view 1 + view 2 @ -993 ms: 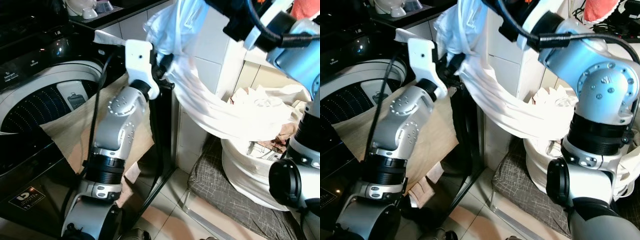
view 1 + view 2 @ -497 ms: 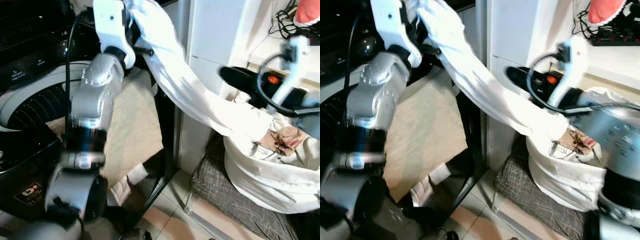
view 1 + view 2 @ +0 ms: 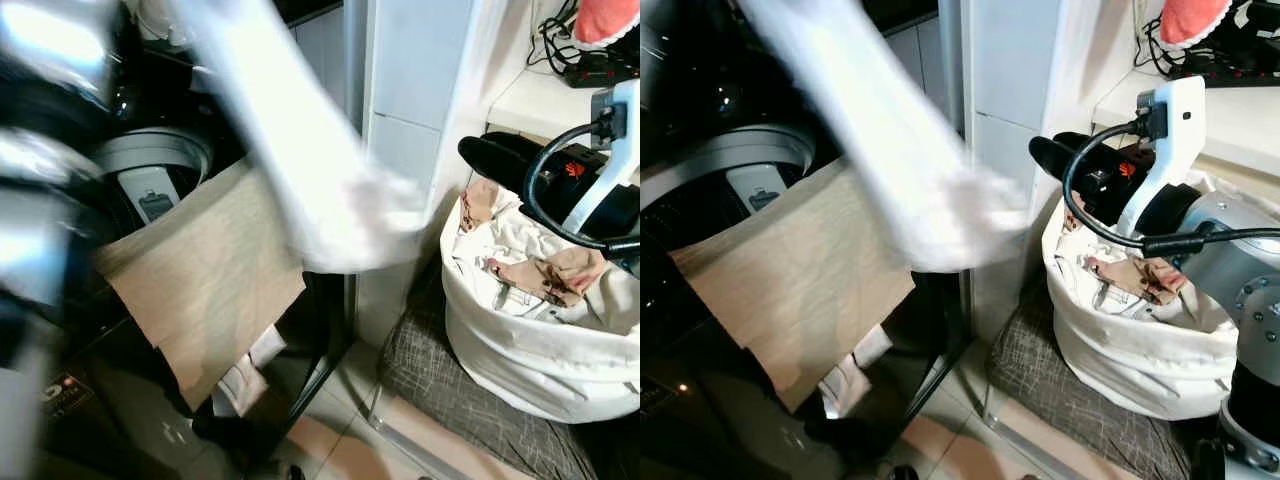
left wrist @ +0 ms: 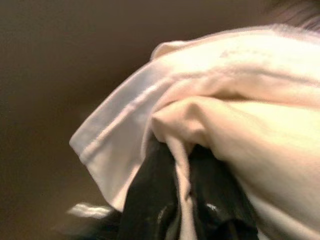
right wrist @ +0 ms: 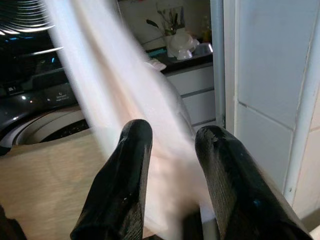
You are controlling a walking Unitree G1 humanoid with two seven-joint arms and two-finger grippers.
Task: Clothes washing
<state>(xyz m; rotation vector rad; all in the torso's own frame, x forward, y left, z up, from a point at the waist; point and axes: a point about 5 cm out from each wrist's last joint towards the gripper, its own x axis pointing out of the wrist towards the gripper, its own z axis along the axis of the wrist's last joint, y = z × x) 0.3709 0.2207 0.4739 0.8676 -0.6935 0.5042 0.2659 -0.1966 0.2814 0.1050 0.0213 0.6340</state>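
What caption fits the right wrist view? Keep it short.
Open right pincer facing a blurred white cloth garment beside the round-drum black washing machine.

grey mat (image 3: 470, 400) under basket | black cables (image 3: 560, 30) on shelf | pink cloth (image 3: 605, 15) beside them

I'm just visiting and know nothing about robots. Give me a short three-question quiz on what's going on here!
1. True or false: the left tool grips the white garment.
2. Which tool has open fingers with nothing between them? A) left B) right
3. Fill in: a beige cloth hangs over the rim of the ____.

Key: 1 true; 2 B; 3 washing machine.
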